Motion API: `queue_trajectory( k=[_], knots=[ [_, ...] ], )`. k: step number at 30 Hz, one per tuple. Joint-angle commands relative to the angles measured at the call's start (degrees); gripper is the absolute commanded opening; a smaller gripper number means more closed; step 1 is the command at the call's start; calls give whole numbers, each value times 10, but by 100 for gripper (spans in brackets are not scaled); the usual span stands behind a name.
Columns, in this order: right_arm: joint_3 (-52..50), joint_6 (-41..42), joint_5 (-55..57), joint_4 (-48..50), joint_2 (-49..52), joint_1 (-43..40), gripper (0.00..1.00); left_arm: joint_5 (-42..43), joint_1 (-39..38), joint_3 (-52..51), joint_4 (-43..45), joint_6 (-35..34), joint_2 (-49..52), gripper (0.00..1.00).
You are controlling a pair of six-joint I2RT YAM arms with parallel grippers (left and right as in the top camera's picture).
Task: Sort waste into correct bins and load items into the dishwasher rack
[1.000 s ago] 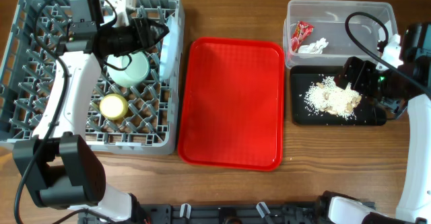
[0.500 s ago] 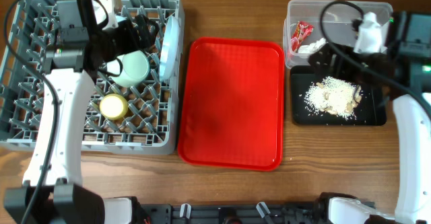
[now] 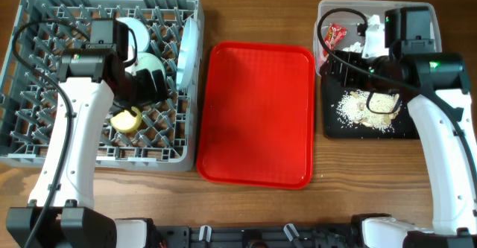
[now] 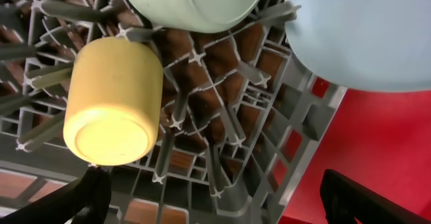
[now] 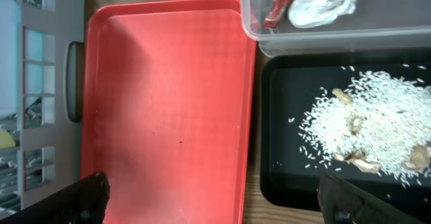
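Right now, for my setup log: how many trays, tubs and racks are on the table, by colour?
Grey rack: 1
Red tray: 1
Clear tub: 1
Black tray: 1
Total: 4

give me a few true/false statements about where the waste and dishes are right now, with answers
1. The red snack wrapper lies in the clear tub. True.
2. The rice scraps are in the clear tub. False: they lie on the black tray.
3. The yellow cup sits in the grey rack. True.
4. The left gripper is shut on the yellow cup. False: its fingers are spread with nothing between them.
5. The plate lies flat in the black tray. False: it stands on edge in the grey rack.
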Motion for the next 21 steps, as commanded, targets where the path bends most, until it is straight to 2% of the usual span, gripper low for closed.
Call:
queue_trajectory(
  k=[1,5,9,12,16,21],
  knots=[
    [-31,14,31,12,-68,1,100,15,-6,-49,17,5,-42,100],
    [-110,12,44,55,-157,1,100,43,-6,-137,88,5,-140,100],
    [-220,11,44,118,-282,1,100,68,-6,-247,181,21,-292,100],
    [-279,12,44,144,-367,1,100,68,-6,-302,221,15,-387,100],
    [-317,15,54,132,-453,1,100,67,-6,-337,231,16,-489,100],
    [-318,15,54,95,-480,1,100,67,-6,-337,221,16,-538,100]
  ],
)
